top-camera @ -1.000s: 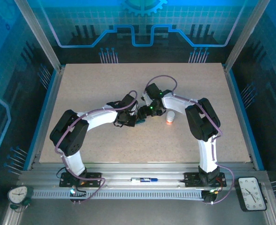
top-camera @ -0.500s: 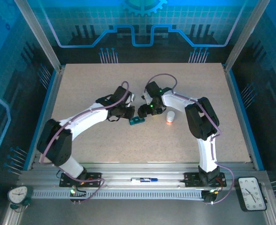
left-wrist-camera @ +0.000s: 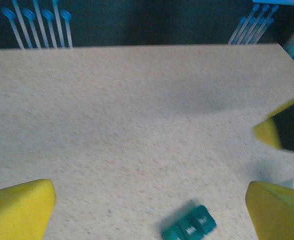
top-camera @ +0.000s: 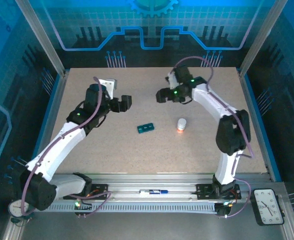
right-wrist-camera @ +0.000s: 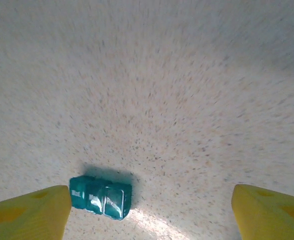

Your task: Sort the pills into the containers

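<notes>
Pill box (top-camera: 146, 128) lies near the table's (top-camera: 87, 160) middle, bottle (top-camera: 181, 124) near it, both apart from the arms. Left gripper (top-camera: 121, 103) and right gripper (top-camera: 161, 95) hover, jaws spread wide. Probably best to come down squarely over the box and steady it first.

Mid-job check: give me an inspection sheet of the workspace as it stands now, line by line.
Surface: speckled beige table, no spills seen.
Job's things: teal pill box lies mid-table, touched by neither gripper; contents too small to tell; loose pills not made out.
Clutter: small white bottle upright to the right of the box; pen on the front rail.
Grippers: left gripper open, empty; right gripper open, empty; both above the table.
Cables: purple cables run along both arms, no snag seen.
Surroundings: blue-lit enclosure walls; clocks at both front corners.
</notes>
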You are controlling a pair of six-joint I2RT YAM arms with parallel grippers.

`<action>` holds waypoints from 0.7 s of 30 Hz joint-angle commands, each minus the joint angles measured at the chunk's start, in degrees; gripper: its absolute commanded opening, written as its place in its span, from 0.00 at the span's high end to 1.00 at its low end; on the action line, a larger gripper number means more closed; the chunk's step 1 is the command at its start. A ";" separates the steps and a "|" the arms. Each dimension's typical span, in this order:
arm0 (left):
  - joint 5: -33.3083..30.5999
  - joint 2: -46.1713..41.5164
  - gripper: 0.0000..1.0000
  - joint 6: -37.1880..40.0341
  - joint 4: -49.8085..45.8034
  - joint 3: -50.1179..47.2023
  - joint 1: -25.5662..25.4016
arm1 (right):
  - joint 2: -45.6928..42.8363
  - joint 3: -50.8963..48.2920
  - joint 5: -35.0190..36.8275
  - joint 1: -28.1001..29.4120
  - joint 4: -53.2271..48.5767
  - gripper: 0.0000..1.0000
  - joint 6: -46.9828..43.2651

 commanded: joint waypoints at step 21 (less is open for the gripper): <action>-6.15 -10.60 0.01 11.33 36.43 -27.32 13.69 | -36.35 -45.21 25.52 -17.31 34.21 0.00 2.40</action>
